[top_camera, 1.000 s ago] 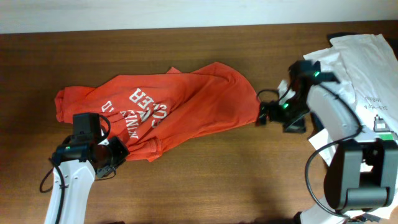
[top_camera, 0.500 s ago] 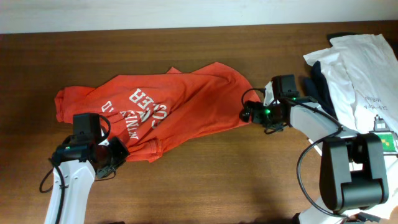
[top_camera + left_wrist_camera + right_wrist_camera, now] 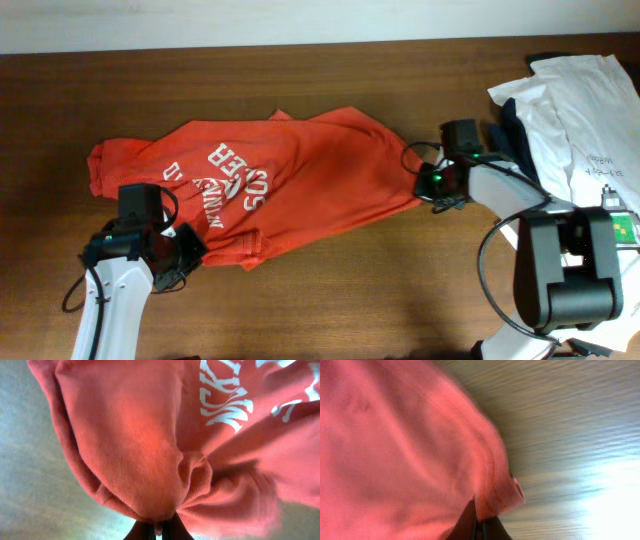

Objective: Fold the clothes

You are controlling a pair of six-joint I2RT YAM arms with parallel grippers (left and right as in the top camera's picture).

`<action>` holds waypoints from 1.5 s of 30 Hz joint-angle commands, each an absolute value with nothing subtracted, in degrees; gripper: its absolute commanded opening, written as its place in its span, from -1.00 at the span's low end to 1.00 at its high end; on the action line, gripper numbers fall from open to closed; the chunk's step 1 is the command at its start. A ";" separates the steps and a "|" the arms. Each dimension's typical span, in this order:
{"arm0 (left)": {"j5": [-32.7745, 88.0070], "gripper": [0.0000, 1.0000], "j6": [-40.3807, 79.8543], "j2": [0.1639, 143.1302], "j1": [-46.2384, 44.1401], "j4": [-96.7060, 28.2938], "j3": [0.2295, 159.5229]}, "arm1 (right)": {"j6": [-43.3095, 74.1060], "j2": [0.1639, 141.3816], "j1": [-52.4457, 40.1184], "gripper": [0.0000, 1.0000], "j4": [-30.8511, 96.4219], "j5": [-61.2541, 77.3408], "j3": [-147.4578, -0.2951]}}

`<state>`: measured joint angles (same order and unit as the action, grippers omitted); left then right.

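Note:
The clothes, a red-orange T-shirt (image 3: pixel 290 180) with white lettering, lie rumpled across the left and middle of the wooden table. My left gripper (image 3: pixel 188 245) is shut on the shirt's lower left edge; in the left wrist view the bunched cloth (image 3: pixel 150 460) runs down into the closed fingertips of the gripper (image 3: pixel 157 532). At the shirt's right edge my right gripper (image 3: pixel 425 183) is shut on the hem, and the right wrist view shows a red corner (image 3: pixel 505 495) pinched where that gripper (image 3: pixel 479 527) closes.
At the table's right end lies a pile with a white shirt (image 3: pixel 580 110) over a dark navy garment (image 3: pixel 515 125), close behind my right arm. Bare wood (image 3: pixel 380 290) runs along the front of the table.
My right gripper came in from the right to the shirt's right edge and shut on the hem. The shirt's right side has spread slightly rightward. The left arm has held still.

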<state>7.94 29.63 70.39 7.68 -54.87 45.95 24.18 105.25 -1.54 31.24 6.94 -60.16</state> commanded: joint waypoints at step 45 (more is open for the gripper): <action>13.54 -0.39 26.24 80.25 1.21 -47.31 42.30 | 21.45 104.27 12.29 -0.92 43.57 -0.47 -63.13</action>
